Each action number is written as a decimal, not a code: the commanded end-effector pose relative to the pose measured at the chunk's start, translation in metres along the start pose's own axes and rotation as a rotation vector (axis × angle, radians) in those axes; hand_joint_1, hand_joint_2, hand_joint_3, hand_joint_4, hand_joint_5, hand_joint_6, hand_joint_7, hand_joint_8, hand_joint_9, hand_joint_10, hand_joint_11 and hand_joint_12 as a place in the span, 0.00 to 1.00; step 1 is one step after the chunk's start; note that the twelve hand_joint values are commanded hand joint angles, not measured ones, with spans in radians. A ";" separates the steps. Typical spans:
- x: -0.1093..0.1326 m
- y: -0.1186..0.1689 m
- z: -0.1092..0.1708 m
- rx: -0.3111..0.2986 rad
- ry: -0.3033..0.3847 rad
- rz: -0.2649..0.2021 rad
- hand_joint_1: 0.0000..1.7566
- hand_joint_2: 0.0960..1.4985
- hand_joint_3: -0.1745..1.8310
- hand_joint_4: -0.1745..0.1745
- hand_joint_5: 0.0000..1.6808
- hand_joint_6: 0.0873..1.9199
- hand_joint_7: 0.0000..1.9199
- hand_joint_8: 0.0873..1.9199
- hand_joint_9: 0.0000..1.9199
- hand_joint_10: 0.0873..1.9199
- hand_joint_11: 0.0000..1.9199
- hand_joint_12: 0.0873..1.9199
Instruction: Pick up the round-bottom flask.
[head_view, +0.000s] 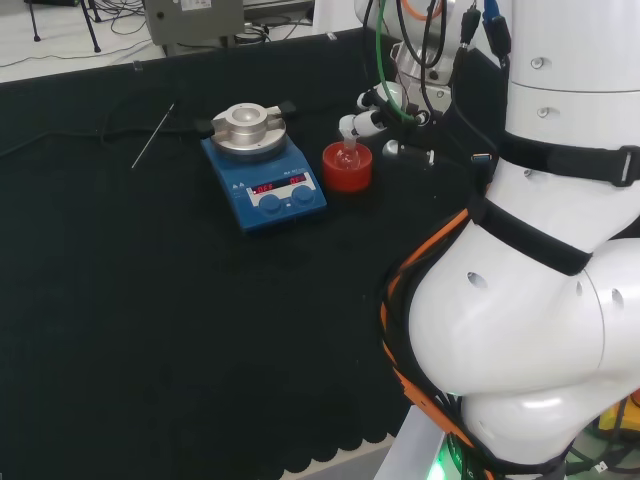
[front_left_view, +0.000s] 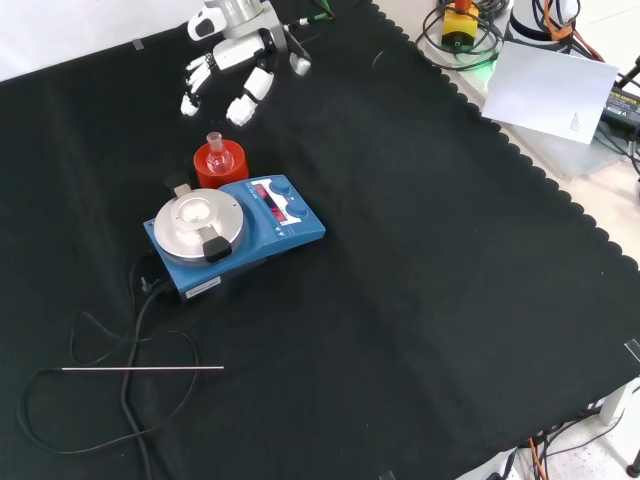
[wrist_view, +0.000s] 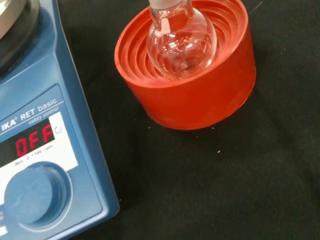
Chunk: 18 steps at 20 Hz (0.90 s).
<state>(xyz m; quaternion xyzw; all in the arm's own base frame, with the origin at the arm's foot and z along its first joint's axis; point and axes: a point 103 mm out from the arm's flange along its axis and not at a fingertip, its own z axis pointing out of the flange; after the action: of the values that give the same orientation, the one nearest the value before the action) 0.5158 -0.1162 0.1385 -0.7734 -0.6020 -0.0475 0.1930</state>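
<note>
Plainly lit red digits on the blue hotplate stirrer (front_left_view: 240, 225), round-bottom flask (wrist_view: 181, 42) seated upright in the red ribbed stand (front_left_view: 220, 166) just beside it, hand (front_left_view: 232, 68) near but apart, above the flask, fingers seemingly relaxed, grasping nothing

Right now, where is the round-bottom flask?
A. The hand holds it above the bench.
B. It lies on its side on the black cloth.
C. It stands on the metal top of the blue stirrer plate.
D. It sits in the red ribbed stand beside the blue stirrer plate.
D: the wrist view shows the round-bottom flask resting in the red ribbed stand next to the blue stirrer plate, while the hand is apart from it with fingers relaxed.
</note>
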 end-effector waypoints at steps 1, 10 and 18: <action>-0.006 0.007 0.011 -0.015 0.014 -0.011 0.36 0.66 0.14 0.25 0.33 0.00 0.13 0.32 0.18 0.34 0.00 0.61; 0.001 0.015 0.027 -0.026 0.018 0.023 0.39 0.64 0.14 0.25 0.33 0.01 0.13 0.32 0.18 0.34 0.00 0.61; 0.002 0.020 0.040 -0.036 0.039 0.029 0.41 0.64 0.14 0.25 0.34 0.01 0.13 0.32 0.18 0.34 0.00 0.61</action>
<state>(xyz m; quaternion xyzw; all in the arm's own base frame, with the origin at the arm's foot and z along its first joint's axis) 0.5265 -0.1074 0.1037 -0.7826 -0.5887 -0.0626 0.1924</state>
